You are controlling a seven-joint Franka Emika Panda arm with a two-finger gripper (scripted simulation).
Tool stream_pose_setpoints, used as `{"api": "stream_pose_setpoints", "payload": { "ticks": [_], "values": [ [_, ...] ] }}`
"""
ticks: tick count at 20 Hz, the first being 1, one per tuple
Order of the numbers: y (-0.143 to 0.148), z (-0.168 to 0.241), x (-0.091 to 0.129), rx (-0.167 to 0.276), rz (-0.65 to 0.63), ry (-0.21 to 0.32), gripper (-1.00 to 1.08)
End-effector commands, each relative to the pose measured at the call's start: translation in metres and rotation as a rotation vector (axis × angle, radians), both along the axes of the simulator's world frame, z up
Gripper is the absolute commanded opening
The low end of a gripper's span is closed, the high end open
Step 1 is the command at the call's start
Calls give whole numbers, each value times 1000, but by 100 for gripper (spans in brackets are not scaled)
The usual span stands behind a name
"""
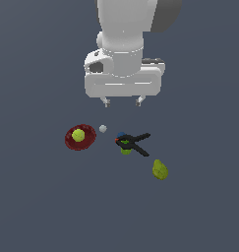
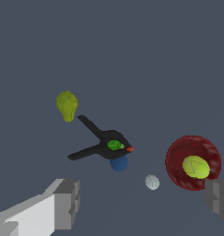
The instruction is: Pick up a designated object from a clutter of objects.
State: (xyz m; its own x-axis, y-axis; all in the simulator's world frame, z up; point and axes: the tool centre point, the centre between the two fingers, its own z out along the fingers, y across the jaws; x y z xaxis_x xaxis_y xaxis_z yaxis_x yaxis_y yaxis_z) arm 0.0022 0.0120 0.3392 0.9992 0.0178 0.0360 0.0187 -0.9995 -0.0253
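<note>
Nearest the exterior camera lies the lumpy fruit, while the end effector hangs spread wide and empty above the tiny grey sphere, which rests just beside the red bowl.

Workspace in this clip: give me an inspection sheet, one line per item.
Surface: plain dark grey floor.
Job's thing: tiny grey sphere, loose beside the dark red bowl.
Clutter: yellow-green ball inside the bowl; black clamp over a blue bit; lumpy fruit apart from the rest.
Gripper: gripper above the clutter, jaws wide, holding nothing.
Cables: nothing seen.
Surroundings: nothing seen.
</note>
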Motion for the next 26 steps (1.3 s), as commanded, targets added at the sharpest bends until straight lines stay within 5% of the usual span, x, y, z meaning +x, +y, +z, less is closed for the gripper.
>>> {"api": "stream_pose_setpoints", "payload": {
  "ticks": [1, 16, 26],
  "values": [
    [0, 0, 0, 0, 0, 0, 100],
    [10, -4, 1, 22, 32, -3, 100],
    [-12, -53, -6, 15, 43, 1, 100]
  ]
}}
